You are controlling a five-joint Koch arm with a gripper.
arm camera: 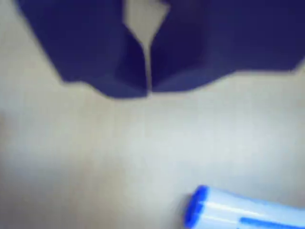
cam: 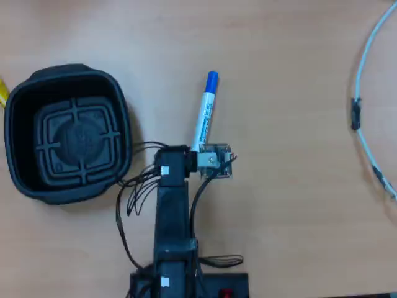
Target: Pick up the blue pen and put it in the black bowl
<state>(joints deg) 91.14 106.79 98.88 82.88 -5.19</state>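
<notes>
Wooden desk (cam: 291,205), pale and bare-grained, carries a black bowl, a black arm and a blue pen.

Largest is the black plastic squarish bowl (cam: 18,118) with rounded corners and raised ridges on its floor, sitting at the left of the overhead view with nothing in it. Next, the black robot arm (cam: 172,230) reaches up from the bottom edge, trailing dark wires, its wrist just right of the bowl. A thin pale blue cable (cam: 363,68) curves down the right side. The thick white-barrelled blue pen (cam: 205,118) lies flat on the desk, cap pointing away from the arm, its near end hidden under the wrist. In the blurred wrist view the dark fingers (arm camera: 147,91) are pressed together, gripping nothing, above the pen's blue end.
</notes>
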